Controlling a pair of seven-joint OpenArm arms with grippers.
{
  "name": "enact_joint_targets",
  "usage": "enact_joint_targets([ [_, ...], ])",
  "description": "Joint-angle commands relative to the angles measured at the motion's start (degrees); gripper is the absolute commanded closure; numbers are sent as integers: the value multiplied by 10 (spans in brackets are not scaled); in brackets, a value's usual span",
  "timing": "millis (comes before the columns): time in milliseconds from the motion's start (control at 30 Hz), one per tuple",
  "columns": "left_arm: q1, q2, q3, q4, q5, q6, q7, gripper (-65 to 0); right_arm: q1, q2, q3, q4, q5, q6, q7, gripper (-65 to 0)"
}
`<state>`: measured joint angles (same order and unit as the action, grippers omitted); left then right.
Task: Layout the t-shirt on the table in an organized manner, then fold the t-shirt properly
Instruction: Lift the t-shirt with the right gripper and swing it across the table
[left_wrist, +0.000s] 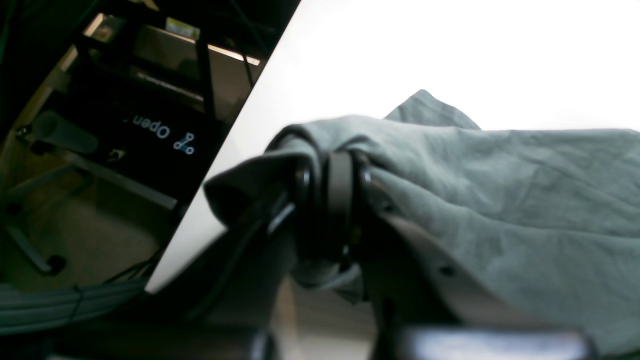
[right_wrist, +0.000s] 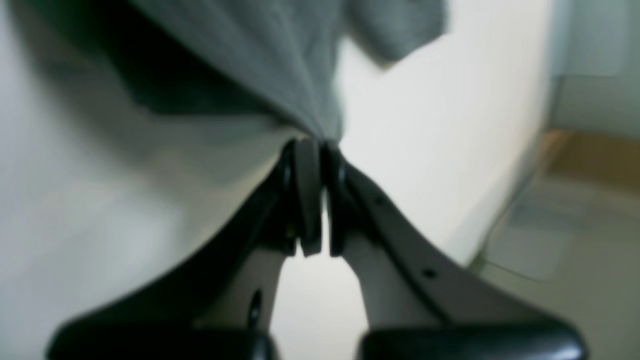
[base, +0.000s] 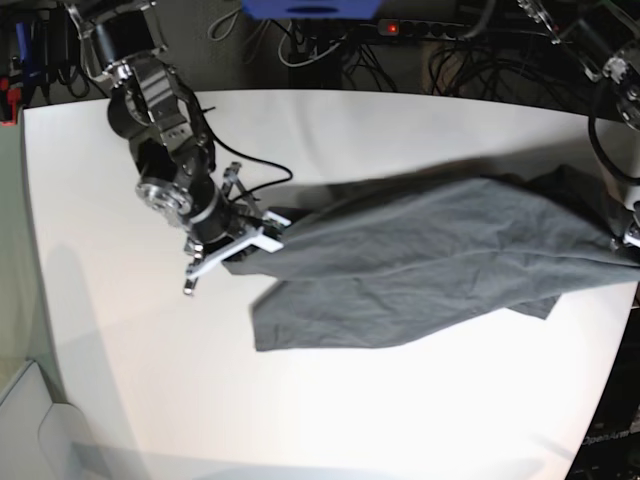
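The t-shirt (base: 420, 255) lies stretched across the middle and right of the white tabletop (base: 150, 400) in the base view, held between the two hands, so the work looks to be in its laying-out stage and no fold has been made yet. The right hand (right_wrist: 317, 150), which sits on the left of the base view, has its jaws pinched together on a gathered bit of cloth, and the fabric runs from that point in a mostly smooth sheet with a soft fold; the cloth near it looks lifted a little off the surface, judging by the shadow under it in the right wrist view. The left hand (left_wrist: 332, 165), at the far right edge of the base view, is likewise clamped on a bunched edge of the shirt close to the tabletop's edge, with the cloth wrapped round the fingertips. Between the two grips the shirt is pulled into a long slanted band, wrinkled, with one flap hanging toward the near side and a dark doubled part at the right. Which corner or hem each hand has cannot be told, and neither the label nor the neck shows. What is left, as I judge it: spread the shirt flat with sleeves and hem squared, let go, then do all the folding.
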<state>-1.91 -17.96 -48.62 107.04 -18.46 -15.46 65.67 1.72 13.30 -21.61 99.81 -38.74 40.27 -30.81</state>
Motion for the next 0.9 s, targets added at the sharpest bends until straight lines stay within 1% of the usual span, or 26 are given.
enact_joint_targets([
  [0, -9, -7, -2, 11, -3, 1, -16, -2, -11, 9, 0, 28, -6, -3, -13, -6],
  [67, -9, -5, -1, 11, -3, 1, -16, -2, -33, 14, -2, 71, -6, -3, -29, -7],
  [100, -9, -4, -1, 11, -3, 1, -16, -2, -47, 22, -2, 92, -6, -3, -34, -7],
  [167, -9, -3, -1, 11, -3, 1, -16, -2, -71, 34, -2, 114, -6, -3, -35, -7],
  [233, -10, 2, 10, 11, -4, 1, -16, -2, -99, 36, -2, 121, -9, -3, -34, -7],
  [300, -10, 2, 16, 13, -4, 1, -16, -2, -135, 42, -2, 128, -28, -3, -32, -7],
  [367, -9, 6, 19, 23, -3, 1, -16, -2, -172, 45, -16, 134, -39, -3, -29, -7],
  [500, -13, 9, 21, 27, -3, 1, -16, -2, -231, 57, -52, 143, -39, -3, -32, -7],
  [800, -21, 8, 28, 27, -3, 1, -16, -2, -307, 57, -60, 144, -39, -3, -30, -10],
  [867, -21, 8, 28, 27, -3, 1, -16, -2, -320, 65, -77, 144, -39, -3, -30, -10],
])
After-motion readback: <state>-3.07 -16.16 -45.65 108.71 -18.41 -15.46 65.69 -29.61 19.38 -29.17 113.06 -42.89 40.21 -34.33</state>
